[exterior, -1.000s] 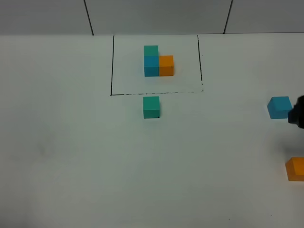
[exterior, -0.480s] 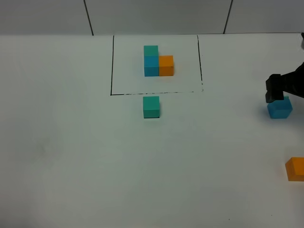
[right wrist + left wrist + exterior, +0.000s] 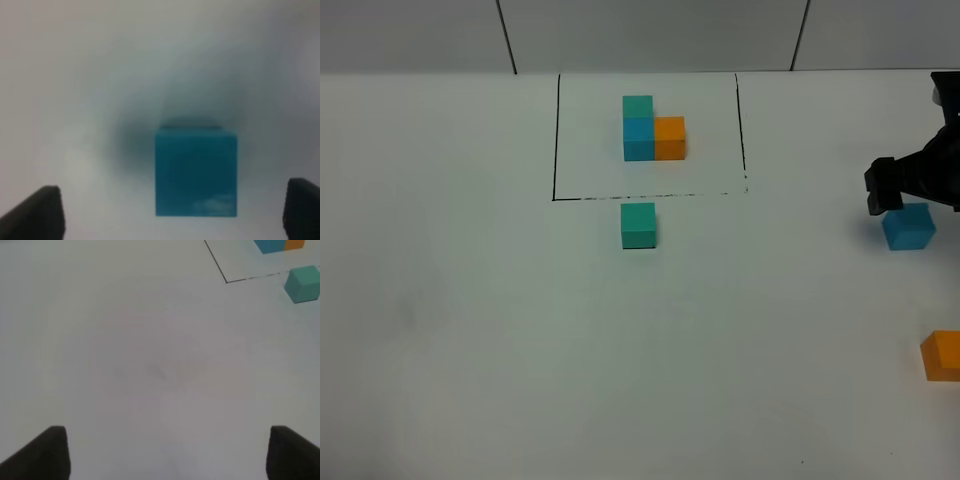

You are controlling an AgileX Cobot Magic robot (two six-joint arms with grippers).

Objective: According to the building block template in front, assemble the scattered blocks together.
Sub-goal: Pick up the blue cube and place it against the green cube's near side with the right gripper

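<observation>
Over the last second the right gripper [image 3: 168,220] has swung in from the table's 3 o'clock edge. In the high view it now hangs over the sky-blue cube [image 3: 908,227], its dark body just on the cube's 11 o'clock side. The cube itself does not appear to have moved. The right wrist view shows the result: the cube sits squarely ahead between the two fingertips [image 3: 32,212], the jaws spread wide with clear table on both sides. Nothing is grasped yet. I judge this to be the line-up for the next pick, with a descent and a close still to come.

The left gripper [image 3: 167,455] is likewise released, its jaws apart over bare table [image 3: 470,330] with nothing between them.

The building block template [image 3: 650,130] stands at 12 o'clock inside its drawn black frame [image 3: 556,140], with teal-green at the back, blue in front of it and orange at the blue's 3 o'clock. Only the copy's teal-green cube [image 3: 638,225] is in place. It rests just outside the frame's 6 o'clock line. The loose orange cube [image 3: 942,356] lies at about 4 o'clock, partly cut off by the picture's edge and well apart from the sky-blue one. By the template, the sky-blue cube would go on the teal-green cube's 6 o'clock face.
</observation>
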